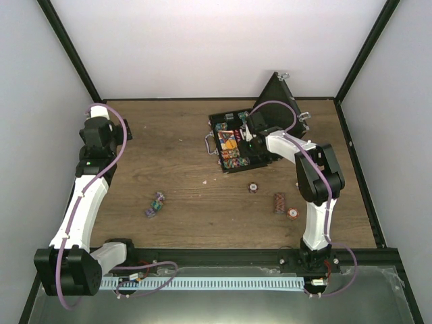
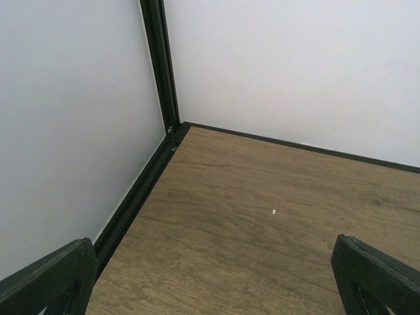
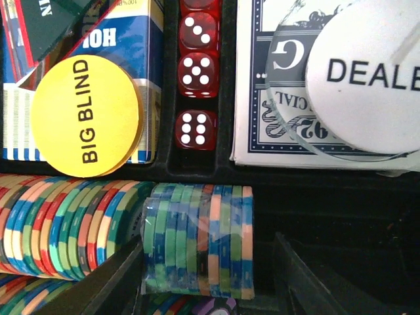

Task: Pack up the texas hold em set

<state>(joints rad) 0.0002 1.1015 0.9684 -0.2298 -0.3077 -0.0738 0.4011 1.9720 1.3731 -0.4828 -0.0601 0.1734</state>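
1. Case (image 1: 233, 143): black and open, lying near the back edge of the table (image 1: 175, 169), just right of centre. Its lid (image 1: 279, 100) stands raised behind it.
2. Right gripper (image 1: 251, 138): lowered into the case. In the wrist view its fingers (image 3: 115, 279) stand apart on either side of a wrapped stack (image 3: 197, 239) of green, blue and peach chips. The left finger is against the wrap, and a dark gap separates the other finger from it, so the stack is not clamped.
3. Chip row (image 3: 65, 223): multicoloured chips on edge in the compartment just left of the wrapped stack.
4. Yellow disc (image 3: 85, 117): printed "BIG BLIND". It rests on a blue-and-white deck (image 3: 128, 39), on which only the letters "HO" can be read.
5. Dice (image 3: 197, 79): red with white pips, in a narrow slot between the two card compartments.
6. White button (image 3: 371, 72): the letters "DEALE" can be read before the frame edge cuts the word. It lies on a blue-backed deck (image 3: 262, 125) whose print is only partly legible.
7. Loose chips (image 1: 279, 202): on the table in front of the case, well apart from it. More lie toward the left arm.
8. Left gripper (image 2: 211, 262): at the far left corner, with fingers wide apart over bare wood and nothing between them.
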